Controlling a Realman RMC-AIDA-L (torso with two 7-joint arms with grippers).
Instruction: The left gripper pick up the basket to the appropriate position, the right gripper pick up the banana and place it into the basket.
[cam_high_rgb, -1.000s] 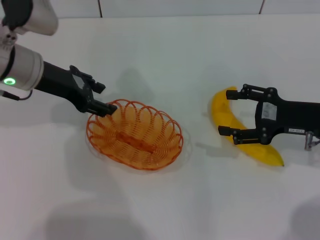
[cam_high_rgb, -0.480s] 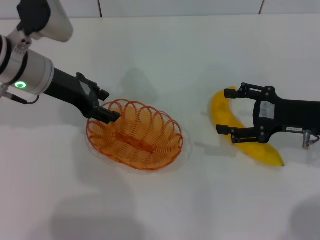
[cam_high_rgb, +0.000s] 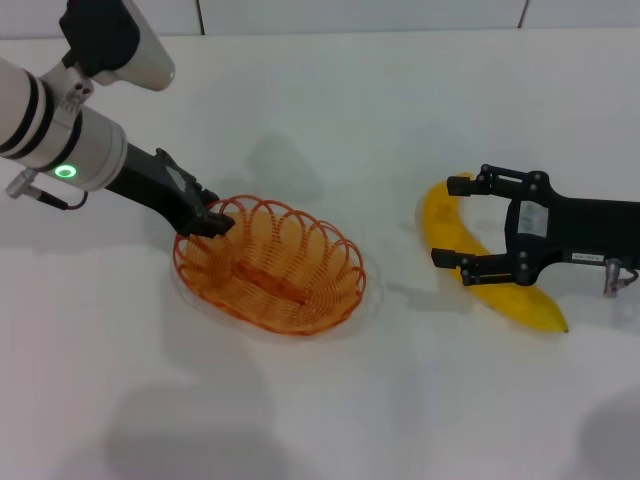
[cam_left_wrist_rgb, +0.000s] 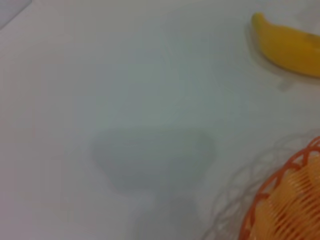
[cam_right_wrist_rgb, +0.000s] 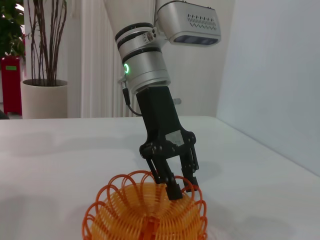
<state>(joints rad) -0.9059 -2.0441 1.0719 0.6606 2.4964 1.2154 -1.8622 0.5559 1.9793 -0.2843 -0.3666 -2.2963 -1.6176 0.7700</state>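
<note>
- The left pincer (cam_high_rgb: 218, 222) reaches down from the far left to the far-left part of the rim of the basket (cam_high_rgb: 270, 266). In the right wrist view its two black fingers (cam_right_wrist_rgb: 172, 189) stand narrow at the looped orange wire, one just inside the rim and one just outside; whether they actually press the wire cannot be told.
- The basket sits flat on the white table (cam_high_rgb: 330, 400), left of centre. It is a shallow oval of looped orange wire with a scalloped edge, and nothing lies inside it.
- The left arm behind the pincer shows a white cylindrical segment with a lit green ring (cam_high_rgb: 66, 171).
- The banana (cam_high_rgb: 478, 258) lies on the table at the right, well apart from the basket. One tip points to the far side and the other to the near right. It is yellow and unpeeled.
- The right pincer (cam_high_rgb: 452, 220) comes in from the right edge, low over the banana. Its fingers are spread wide, one by the far end of the fruit and one across its middle, with the fruit below them and not clamped.
- The left wrist view shows a piece of the basket rim (cam_left_wrist_rgb: 280, 185), bare table and the banana (cam_left_wrist_rgb: 290, 45) farther off.
- In the right wrist view a potted plant (cam_right_wrist_rgb: 42, 65) stands in the room beyond the table.
</note>
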